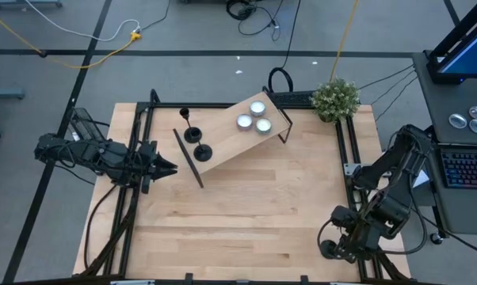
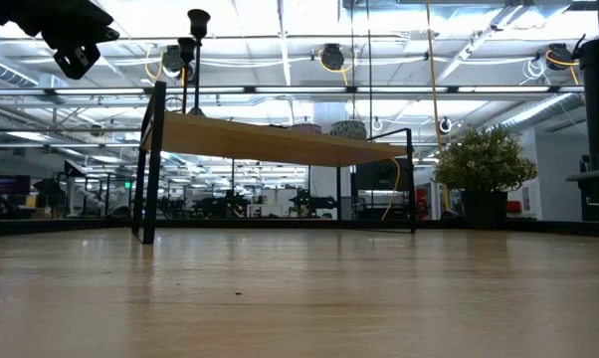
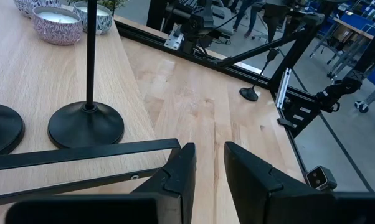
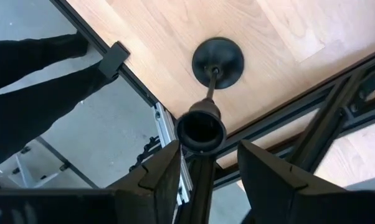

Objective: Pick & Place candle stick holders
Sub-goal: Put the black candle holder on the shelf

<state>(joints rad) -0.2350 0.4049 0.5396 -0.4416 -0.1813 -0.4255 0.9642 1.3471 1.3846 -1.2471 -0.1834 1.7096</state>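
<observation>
Left gripper part spread, empty, near candle holder: light, rigid, top-heavy; take by thin stem

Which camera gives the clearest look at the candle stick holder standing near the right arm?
The right wrist view: it looks down the candle stick holder from cup to disc base, just ahead of the open right gripper. The left wrist view shows it small and far off. In the high view the arm hides it; the low view misses it.
</observation>
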